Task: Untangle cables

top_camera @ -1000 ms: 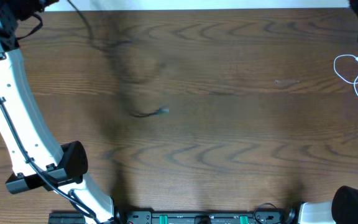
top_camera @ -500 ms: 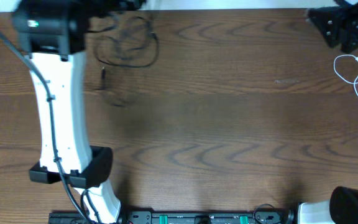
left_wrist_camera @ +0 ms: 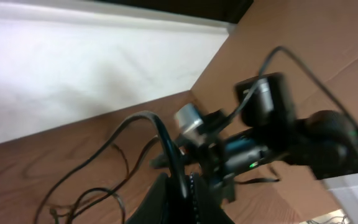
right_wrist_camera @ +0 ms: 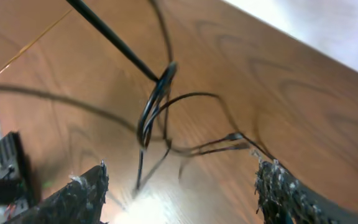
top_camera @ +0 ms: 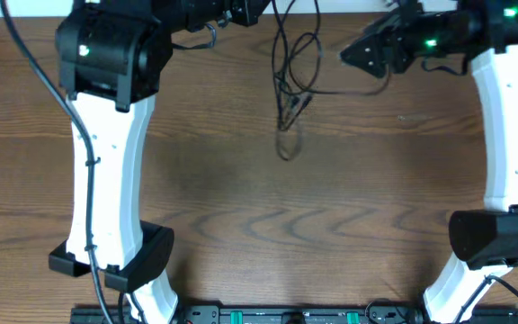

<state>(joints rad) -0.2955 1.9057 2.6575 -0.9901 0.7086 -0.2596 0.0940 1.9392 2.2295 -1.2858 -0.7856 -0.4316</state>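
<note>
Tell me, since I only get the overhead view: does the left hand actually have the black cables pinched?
Observer: Yes. The left wrist view shows the left hand shut on one strand of the cables, which rises out of its grip.
Operator: And has the right hand got anything?
Observer: No. Its wrist view shows the right hand open, fingers wide apart with nothing between them; the cables are ahead of it.

The wide middle and near part of the brown wooden table (top_camera: 331, 216) lies free between the white left arm (top_camera: 106, 171) and the white right arm (top_camera: 511, 126). Near the far edge, the thin black tangled cables (top_camera: 288, 97) hang across the passage.
</note>
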